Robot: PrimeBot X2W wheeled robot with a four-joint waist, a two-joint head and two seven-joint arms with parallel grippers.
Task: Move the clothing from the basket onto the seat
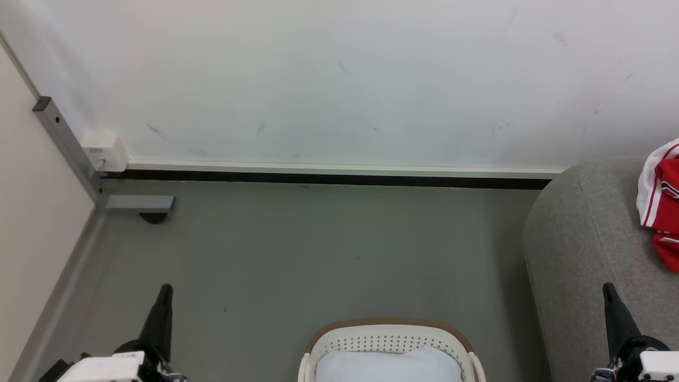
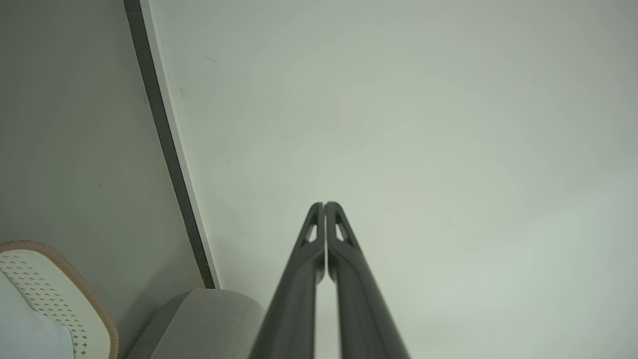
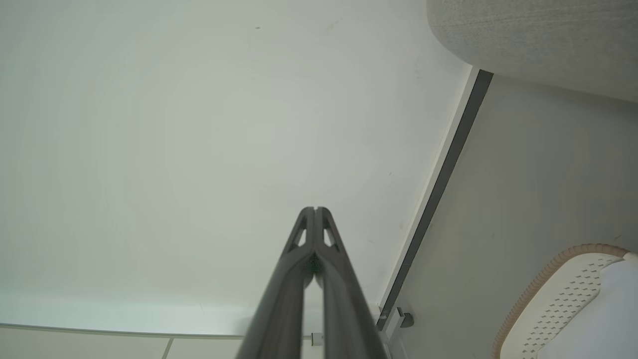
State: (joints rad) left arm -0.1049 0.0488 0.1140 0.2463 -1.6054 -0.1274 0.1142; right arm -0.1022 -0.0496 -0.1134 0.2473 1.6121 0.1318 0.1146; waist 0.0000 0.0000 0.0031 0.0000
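Note:
The cream basket (image 1: 390, 333) with its brown rim stands on the floor at the bottom middle of the head view, with white fabric (image 1: 387, 365) inside. Red and white clothing (image 1: 662, 204) lies on the light-grey seat (image 1: 578, 239) at the right edge. My left gripper (image 1: 165, 289) is shut and empty at the lower left, well left of the basket. At the lower right my right gripper (image 1: 608, 286) is shut and empty over the seat's front. The left wrist view has the shut left gripper (image 2: 324, 204), the basket (image 2: 60, 294) and the seat (image 2: 209, 319). The right wrist view has the shut right gripper (image 3: 315, 209), the basket (image 3: 558, 294) and the seat (image 3: 538, 40).
A white wall (image 1: 339, 79) with a dark baseboard (image 1: 329, 178) runs across the back. A grey metal frame post (image 1: 69, 154) with a white box (image 1: 104, 151) stands in the left corner. Grey-green floor (image 1: 318, 254) lies between wall and basket.

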